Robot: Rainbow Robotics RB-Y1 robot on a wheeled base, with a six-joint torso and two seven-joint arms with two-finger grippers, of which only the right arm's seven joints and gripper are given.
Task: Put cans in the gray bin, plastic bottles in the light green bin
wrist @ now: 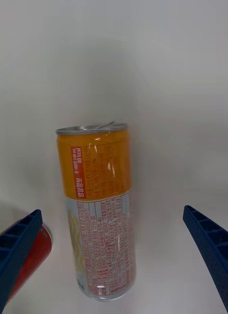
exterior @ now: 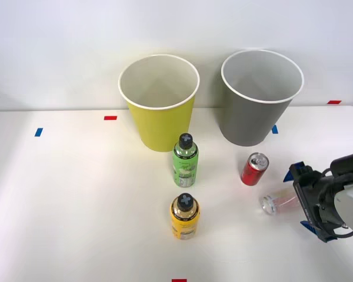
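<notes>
The orange can (wrist: 98, 211) lies on its side on the worktop (exterior: 76, 205), just beside the upright red can (exterior: 255, 169) and in front of the gray bin (exterior: 256, 117). The right hand (exterior: 300, 197) is at its lid end, fingers (wrist: 207, 240) spread apart with the can between them, nothing gripped yet. This looks like the approach to pick up that can; next the fingers must move in and close on its body, then lift it to the gray bin. Count: two cans, two plastic bottles, green (exterior: 186, 161) and yellow (exterior: 185, 217), two bins including the light green bin (exterior: 162, 117); all four items are out of the bins
</notes>
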